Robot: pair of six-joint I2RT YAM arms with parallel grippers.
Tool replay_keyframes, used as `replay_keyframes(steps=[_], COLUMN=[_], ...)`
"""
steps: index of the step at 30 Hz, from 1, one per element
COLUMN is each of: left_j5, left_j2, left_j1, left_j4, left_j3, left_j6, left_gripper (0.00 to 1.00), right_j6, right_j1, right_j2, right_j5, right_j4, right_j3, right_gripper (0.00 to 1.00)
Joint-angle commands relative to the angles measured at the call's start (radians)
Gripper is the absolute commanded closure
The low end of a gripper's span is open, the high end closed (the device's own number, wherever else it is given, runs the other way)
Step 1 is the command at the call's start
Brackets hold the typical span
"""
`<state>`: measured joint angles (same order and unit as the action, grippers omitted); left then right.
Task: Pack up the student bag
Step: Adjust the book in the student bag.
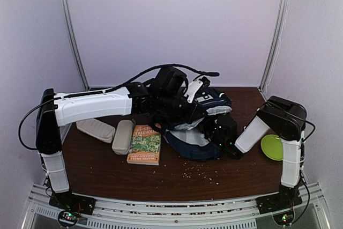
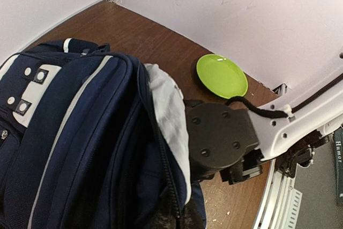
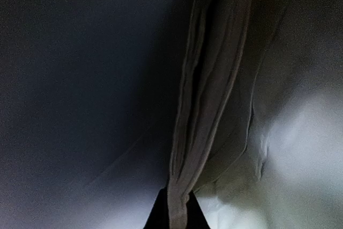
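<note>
The student bag [image 1: 195,146], navy blue with white stripe trim, stands partly lifted at the table's centre. In the left wrist view the student bag [image 2: 80,132] fills the left side, its white patch with buckles at the far left. My left gripper [image 2: 176,222] is shut on its zipper edge, holding the mouth up; from above, the left gripper [image 1: 177,112] sits over the bag's top. My right gripper [image 1: 215,130] reaches into the opening from the right. Inside, the right gripper [image 3: 177,212] is shut on a fold of light grey lining [image 3: 214,79].
A colourful book [image 1: 144,144] lies left of the bag, with two pale cases [image 1: 123,136] [image 1: 96,130] beside it. A green plate [image 1: 272,147] sits at the right edge, the same green plate [image 2: 221,75] by the wall. Crumbs [image 1: 203,172] dot the front of the table.
</note>
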<state>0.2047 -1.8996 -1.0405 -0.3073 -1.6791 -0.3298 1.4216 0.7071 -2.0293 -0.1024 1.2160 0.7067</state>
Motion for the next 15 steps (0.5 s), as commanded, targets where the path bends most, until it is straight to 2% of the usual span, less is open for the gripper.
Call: replay_keyframes(steps=[1,2,5,8,11,15], left_j5=[0.142,0.141,0.125,0.099,0.047,0.003], left_j2=[0.004,-0.005,-0.013,-0.013,-0.013,-0.007], left_j1=[-0.026,-0.026,-0.026,-0.024,-0.015,0.02], left_j4=[0.234,0.231,0.23,0.23,0.219,0.22], left_j3=[-0.05,-0.056,-0.062,-0.065,-0.071,-0.066], left_j6=[-0.056,-0.057,-0.05,-0.04,-0.04,-0.091], left_gripper=[1.0,1.0,1.0,1.0,1.0,1.0], right_j6=[0.028,0.019,0.015,0.01,-0.012,-0.009], right_j1=[0.003,0.005,0.005,0.002,0.003,0.006], right_j2=[-0.051,-0.053,-0.052,-0.023,0.036,0.121], right_j5=[0.037,0.067,0.118,0.158,0.185,0.183], right_j4=[-0.167,-0.196,-0.194,-0.177,-0.195,-0.179], right_j3=[0.141,0.161,0.159,0.121,0.067,-0.035], right_gripper=[1.0,0.94,0.65,0.47,0.38,0.32])
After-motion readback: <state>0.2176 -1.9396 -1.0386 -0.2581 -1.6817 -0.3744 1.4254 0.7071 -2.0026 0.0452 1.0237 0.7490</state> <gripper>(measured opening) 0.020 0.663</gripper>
